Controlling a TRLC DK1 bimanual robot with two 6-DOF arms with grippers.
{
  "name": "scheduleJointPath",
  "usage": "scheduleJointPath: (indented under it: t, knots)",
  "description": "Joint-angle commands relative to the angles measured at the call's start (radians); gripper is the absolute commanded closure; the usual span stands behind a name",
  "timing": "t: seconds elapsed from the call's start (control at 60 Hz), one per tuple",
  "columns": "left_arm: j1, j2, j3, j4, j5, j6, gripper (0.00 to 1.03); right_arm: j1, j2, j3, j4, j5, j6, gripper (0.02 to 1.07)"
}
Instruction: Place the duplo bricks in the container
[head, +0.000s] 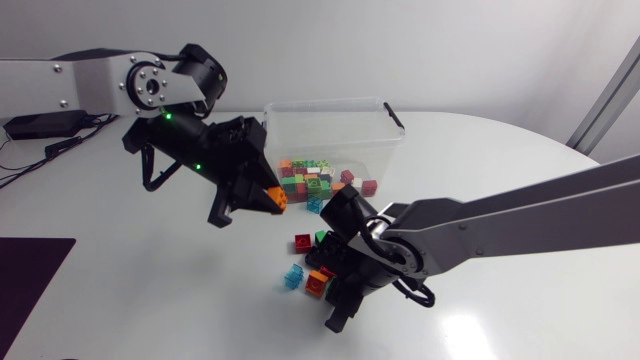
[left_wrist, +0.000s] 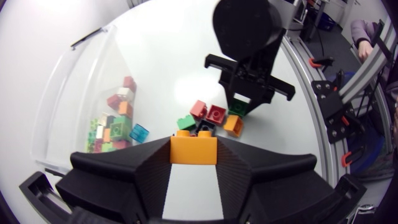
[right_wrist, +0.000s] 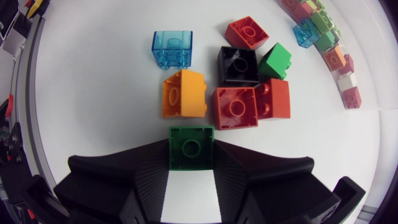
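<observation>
An orange brick (left_wrist: 193, 150) was clamped from both sides between the fingers of the left gripper (left_wrist: 193, 154). In the left wrist view only its front face and two studs were visible, as the rest was covered by the fingers. In the head view it was seen held above the table (head: 150, 290), just in front of the clear container (head: 380, 140).

A green brick (right_wrist: 191, 147) was pinched in the same way, from two sides, by the right gripper (right_wrist: 191, 153). Whether it rested on the table or was raised could not be told. In the head view this brick was hidden under the right arm's black wrist.

Loose bricks (right_wrist: 236, 107) lay just ahead of the right gripper, packed close together. Among them were a transparent blue brick (right_wrist: 172, 48), a black brick (right_wrist: 237, 65), and orange, red and green ones. The black brick could not be made out in the head view, where part of the group was covered by the arm.

Mixed bricks (head: 310, 178) were heaped in the container against the wall nearer the grippers. In the right wrist view only a curved row of them was shown, cut off at the edge.
</observation>
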Motion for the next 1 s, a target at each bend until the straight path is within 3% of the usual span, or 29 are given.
scheduleJointPath:
  t: [0.0,0.15,0.45,0.617,0.767,0.85,0.883,0.95,0.983]
  knots:
    - [0.004,-0.007,0.043,0.069,0.015,-0.123,0.76,-0.022,-0.08,0.008,-0.037,-0.011,-0.011,0.79]
    - [0.004,0.045,0.103,0.255,0.014,-0.312,0.75,-0.103,-0.205,0.029,-0.112,-0.039,-0.048,0.79]
    - [-0.001,0.224,0.293,0.404,-0.063,-0.547,0.75,-0.23,-0.296,0.127,-0.195,-0.089,-0.09,0.79]
    - [-0.007,0.321,0.424,0.422,-0.12,-0.611,0.74,-0.29,-0.293,0.181,-0.186,-0.119,-0.092,0.79]
    - [-0.009,0.389,0.502,0.505,-0.194,-0.708,0.71,-0.318,-0.29,0.204,-0.155,-0.134,-0.089,0.79]
    - [-0.016,0.429,0.546,0.549,-0.307,-0.774,0.57,-0.335,-0.281,0.222,-0.14,-0.14,-0.087,0.79]
    - [-0.016,0.438,0.556,0.565,-0.342,-0.798,0.47,-0.339,-0.276,0.229,-0.126,-0.14,-0.086,0.79]
    - [-0.015,0.447,0.576,0.575,-0.401,-0.838,0.09,-0.345,-0.265,0.252,-0.103,-0.14,-0.078,0.79]
    - [-0.013,0.441,0.569,0.583,-0.413,-0.844,0.05,-0.347,-0.258,0.269,-0.101,-0.14,-0.074,0.79]
